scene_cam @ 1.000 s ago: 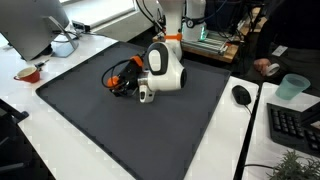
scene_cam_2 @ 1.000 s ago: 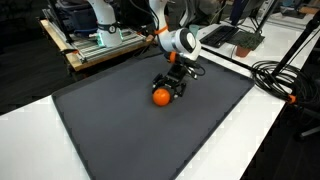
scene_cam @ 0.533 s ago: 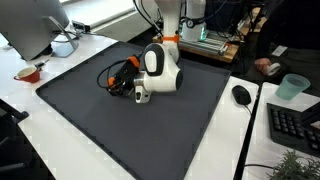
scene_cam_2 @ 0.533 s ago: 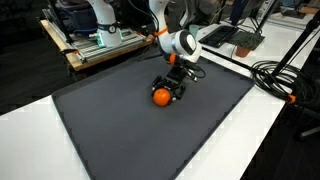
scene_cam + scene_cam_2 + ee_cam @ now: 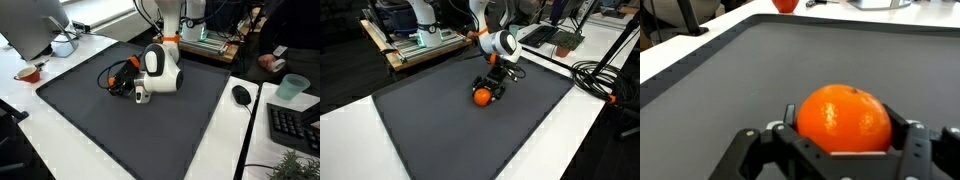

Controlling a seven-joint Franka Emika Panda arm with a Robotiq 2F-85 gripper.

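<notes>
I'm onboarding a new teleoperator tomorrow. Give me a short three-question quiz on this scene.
1. True or false: the orange sits between the fingers of the gripper.
2. What lies under the orange? A) a plate B) dark mat C) a towel
3. Fill in: the black object on the white table beside the mat is a computer ____.
Key: 1 true; 2 B; 3 mouse.

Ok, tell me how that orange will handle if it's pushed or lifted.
The orange is round, so it would probably roll across the flat dark mat if pushed. Its skin looks glossy, so it may slip in the end effector. Likely firm, not floppy.
</notes>
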